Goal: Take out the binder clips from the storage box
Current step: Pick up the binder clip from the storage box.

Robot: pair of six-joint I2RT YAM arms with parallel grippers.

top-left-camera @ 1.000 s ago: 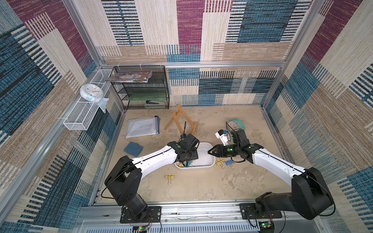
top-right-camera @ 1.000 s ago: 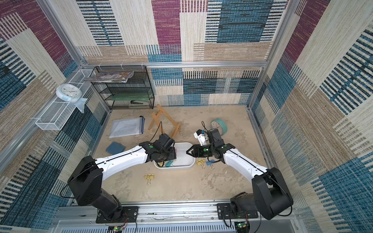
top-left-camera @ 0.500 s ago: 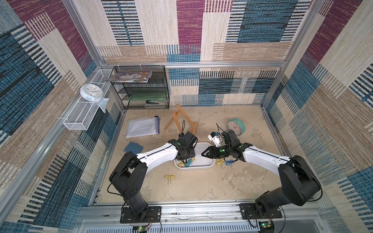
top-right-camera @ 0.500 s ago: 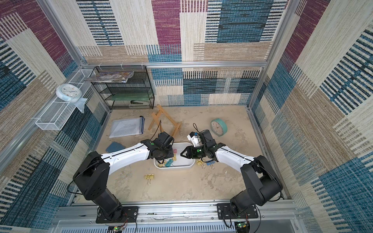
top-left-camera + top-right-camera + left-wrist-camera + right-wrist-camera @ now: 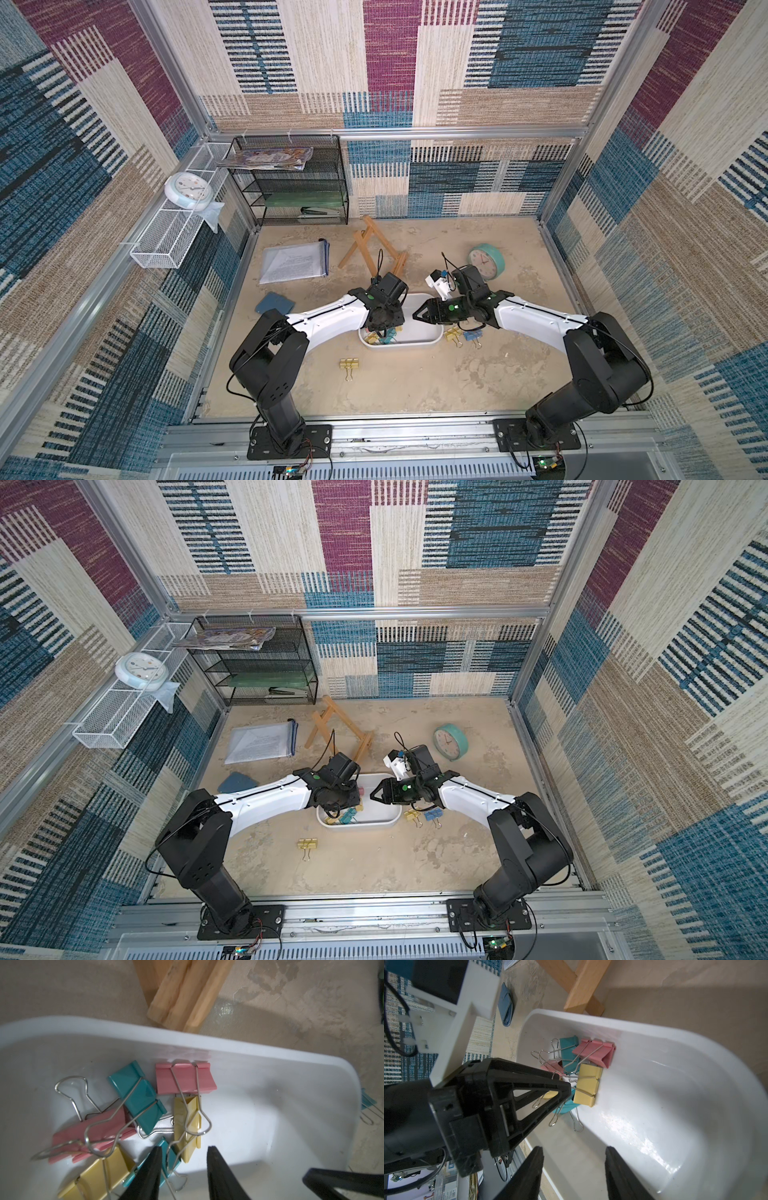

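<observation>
You're looking at the shallow white plastic storage box [image 5: 417,343] sitting mid-table, with the pastel wire-handled binder clips [image 5: 384,338] lying heaped in its left end. A loose yellow clip is lying near-left of it, a yellow-and-blue clip pair [image 5: 462,335] is lying just right of it, and a wooden folding stand [image 5: 365,249] is lying just behind it.

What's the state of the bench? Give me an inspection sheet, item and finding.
Surface: sandy, stained tabletop.
Job's things: storage box holds about six binder clips at its left-arm end; one yellow clip lies in front, another yellow clip and a blue clip beside its right-arm end.
Clutter: wooden stand, teal clock, document pouch, blue pad, black mesh rack.
Grippers: left gripper jaws apart over the pile; right gripper open, empty, over the box's bare end.
Cables: black wrist cables loop above both arms.
Surroundings: patterned wall panels, metal frame, wire basket with a white clock.
</observation>
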